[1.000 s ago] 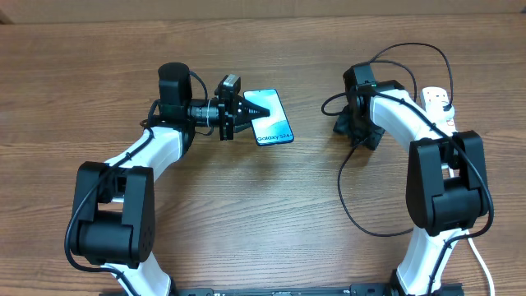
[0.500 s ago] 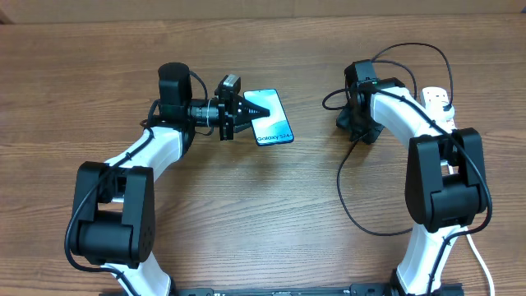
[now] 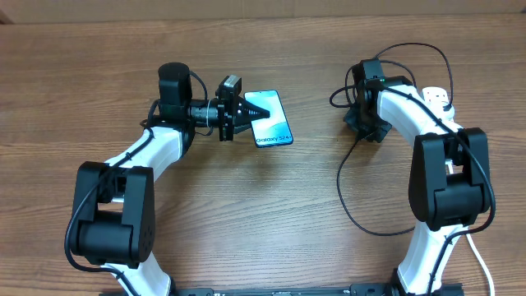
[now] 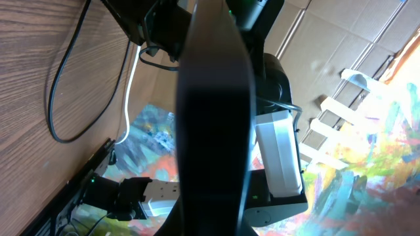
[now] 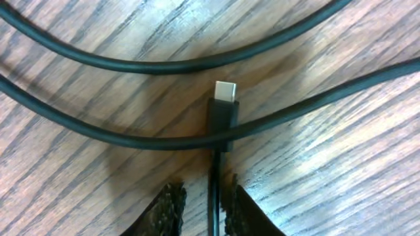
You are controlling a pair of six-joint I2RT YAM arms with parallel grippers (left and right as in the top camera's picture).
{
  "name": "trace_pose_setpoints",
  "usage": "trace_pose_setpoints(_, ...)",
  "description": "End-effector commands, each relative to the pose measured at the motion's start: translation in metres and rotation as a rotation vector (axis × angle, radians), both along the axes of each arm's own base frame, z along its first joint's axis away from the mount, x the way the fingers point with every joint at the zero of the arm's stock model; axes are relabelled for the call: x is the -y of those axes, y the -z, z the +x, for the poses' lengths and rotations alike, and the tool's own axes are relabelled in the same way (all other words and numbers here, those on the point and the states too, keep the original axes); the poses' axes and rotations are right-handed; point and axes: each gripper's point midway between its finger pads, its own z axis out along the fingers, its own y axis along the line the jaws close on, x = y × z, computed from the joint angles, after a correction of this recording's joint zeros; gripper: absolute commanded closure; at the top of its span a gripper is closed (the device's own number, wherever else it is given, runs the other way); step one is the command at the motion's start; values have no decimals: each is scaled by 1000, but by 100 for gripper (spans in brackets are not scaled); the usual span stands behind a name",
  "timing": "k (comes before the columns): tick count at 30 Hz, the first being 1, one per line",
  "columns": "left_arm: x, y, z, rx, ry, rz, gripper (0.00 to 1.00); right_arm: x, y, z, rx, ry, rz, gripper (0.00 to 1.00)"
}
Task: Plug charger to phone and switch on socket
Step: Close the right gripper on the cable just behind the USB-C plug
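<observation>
The phone [image 3: 275, 123] has a lit teal screen and is held up above the middle of the wood table; in the left wrist view it is a dark band [image 4: 213, 118] seen edge-on. My left gripper [image 3: 256, 113] is shut on the phone's left end. The charger is a thin black cable [image 3: 339, 182] looping over the right side. In the right wrist view its small connector [image 5: 224, 108] lies across another strand, just ahead of my right gripper [image 5: 205, 200], which is closing on the cable behind it. The socket [image 3: 438, 100] is a white power strip, mostly hidden behind the right arm.
The charger cable [image 3: 411, 46] arcs behind the right arm and down toward the front. The socket's white cord [image 3: 481, 263] runs along the right arm's base. Cardboard borders the table's back edge [image 3: 263, 8]. Bare wood lies between the two arms.
My right gripper has moved a little right and toward the back, and the cable loop by it has shifted the same way. The left gripper and phone have not moved.
</observation>
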Motion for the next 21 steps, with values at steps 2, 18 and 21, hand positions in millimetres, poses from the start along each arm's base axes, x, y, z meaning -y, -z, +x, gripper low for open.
trace_pose_setpoints(2,-1,-15,-2,73,44,-29,96,17,43,-45,-195,9,-64,75)
trace_pose_setpoints(18,-1,-16,-3,72,53,-33,96,-2,59,-72,-274,-9,63,96)
trace_pose_setpoints(21,-2,-16,-5,72,61,-37,96,-19,51,-69,-283,-99,159,96)
